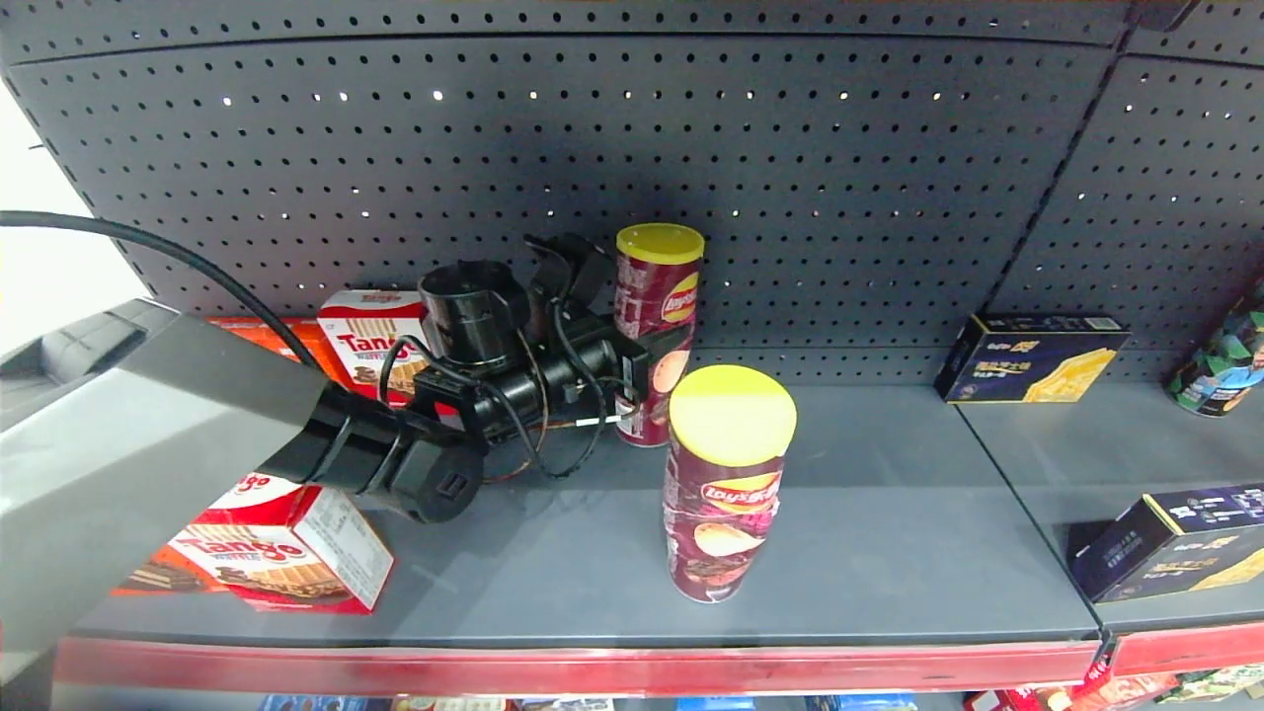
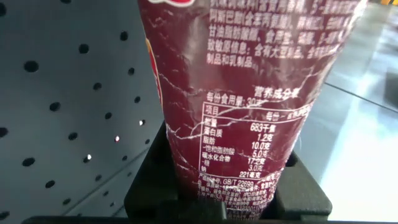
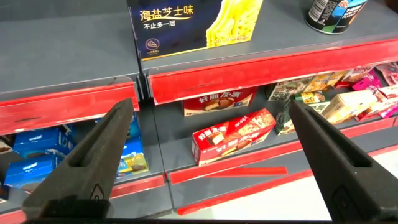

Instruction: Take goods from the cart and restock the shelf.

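Ahead of me a dark grey pegboard wall (image 1: 849,178) rises, pinpricks of light in some holes. The grey shelf (image 1: 889,553) below it ends in a red front strip (image 1: 592,668). At my far left sits a white brightness (image 1: 39,267); lower down I see another grey tier (image 3: 171,146)
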{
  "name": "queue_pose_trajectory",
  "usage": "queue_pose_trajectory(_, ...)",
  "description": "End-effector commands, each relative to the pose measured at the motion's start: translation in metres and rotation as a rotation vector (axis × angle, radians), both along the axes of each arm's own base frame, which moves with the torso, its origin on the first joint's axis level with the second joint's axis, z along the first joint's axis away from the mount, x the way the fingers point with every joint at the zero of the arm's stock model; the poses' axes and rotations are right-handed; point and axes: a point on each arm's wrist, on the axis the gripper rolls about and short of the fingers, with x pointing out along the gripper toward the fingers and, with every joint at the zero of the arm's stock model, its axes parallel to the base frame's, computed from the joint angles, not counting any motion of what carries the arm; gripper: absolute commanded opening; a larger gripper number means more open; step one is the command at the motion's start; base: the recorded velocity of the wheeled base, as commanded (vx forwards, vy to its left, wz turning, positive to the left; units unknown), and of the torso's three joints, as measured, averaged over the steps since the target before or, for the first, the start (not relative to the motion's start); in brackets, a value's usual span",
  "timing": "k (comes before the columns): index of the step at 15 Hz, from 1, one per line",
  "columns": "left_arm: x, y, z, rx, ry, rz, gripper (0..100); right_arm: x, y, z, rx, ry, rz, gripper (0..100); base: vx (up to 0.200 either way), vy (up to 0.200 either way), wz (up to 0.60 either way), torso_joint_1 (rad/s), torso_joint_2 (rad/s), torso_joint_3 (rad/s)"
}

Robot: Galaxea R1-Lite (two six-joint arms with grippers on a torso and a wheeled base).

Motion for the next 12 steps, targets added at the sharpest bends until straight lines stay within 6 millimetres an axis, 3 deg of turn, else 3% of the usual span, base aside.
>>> queue_pose_trajectory(1, 0.003, -0.002, -0.003, -0.015, 0.004, -0.008, 0, 0.000, 0.000, 0.000, 0.001, 0.002, 0.000, 100, 0.000, 0.000, 0.00, 0.000, 0.00, 0.000)
queue_pose_trajectory(12, 0.013, -0.005, 0.009, 0.004, 0.064, -0.024, 0, 0.000, 0.000, 0.000, -0.001, 0.003, 0.000, 100, 0.000, 0.000, 0.00, 0.000, 0.00, 0.000)
